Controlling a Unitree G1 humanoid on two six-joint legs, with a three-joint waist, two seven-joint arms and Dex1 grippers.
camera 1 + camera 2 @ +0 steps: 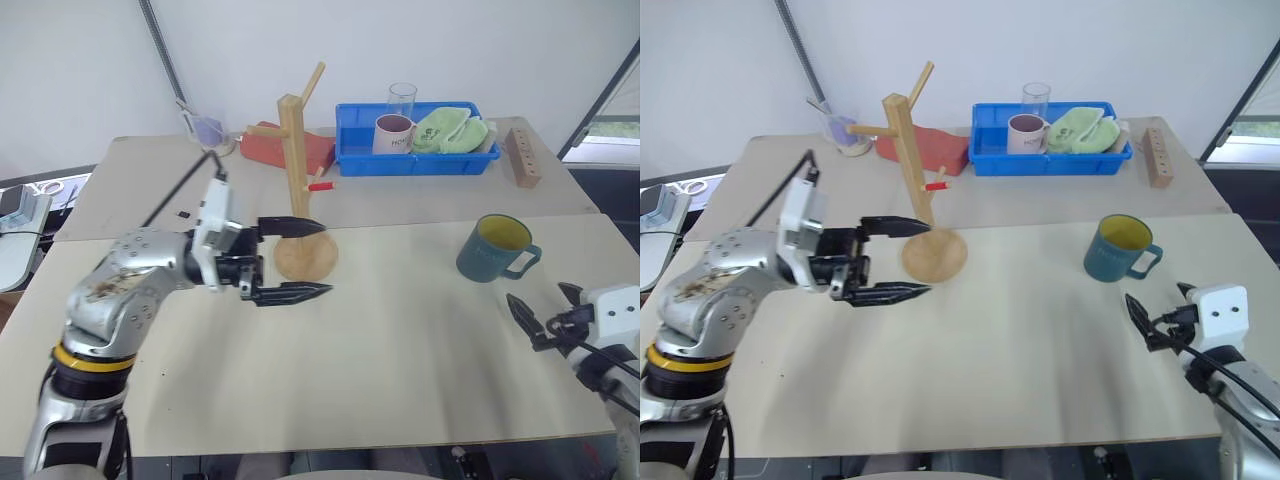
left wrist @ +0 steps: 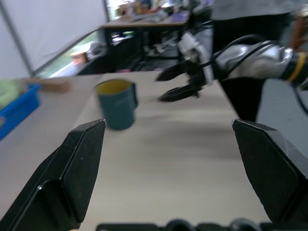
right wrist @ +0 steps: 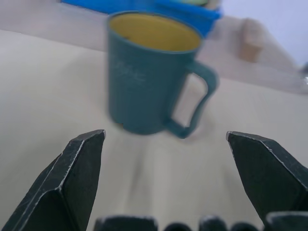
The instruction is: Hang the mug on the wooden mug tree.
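Broadly, the pale beige table (image 1: 380, 380) stretched under both my arms, with a second table butted against its far edge. On that far table sat a blue rectangular plastic bin (image 1: 415, 160) holding a whitish mug with a dark interior (image 1: 392, 134), a clear glass and a crumpled green cloth (image 1: 450, 130); a flat red object (image 1: 285, 148) lay left of the bin and a small wooden block with holes (image 1: 521, 157) stood to its right. The tall light-wood mug tree (image 1: 298, 190), a square post on a round disc base with angled pegs, one red-tipped, stood upright near the seam between the tables, left of centre. My left gripper (image 1: 305, 260) hung just in front of that base, pointing across toward my right, its two black fingers spread wide with nothing between them. The dark teal-blue mug with the yellow-green interior (image 1: 493, 248) stood upright on the near table, well to the right of the tree, its loop handle turned to the right. My right gripper (image 1: 545, 312) sat near it, on the side closer to me, aimed at the mug, fingers fully apart and empty.
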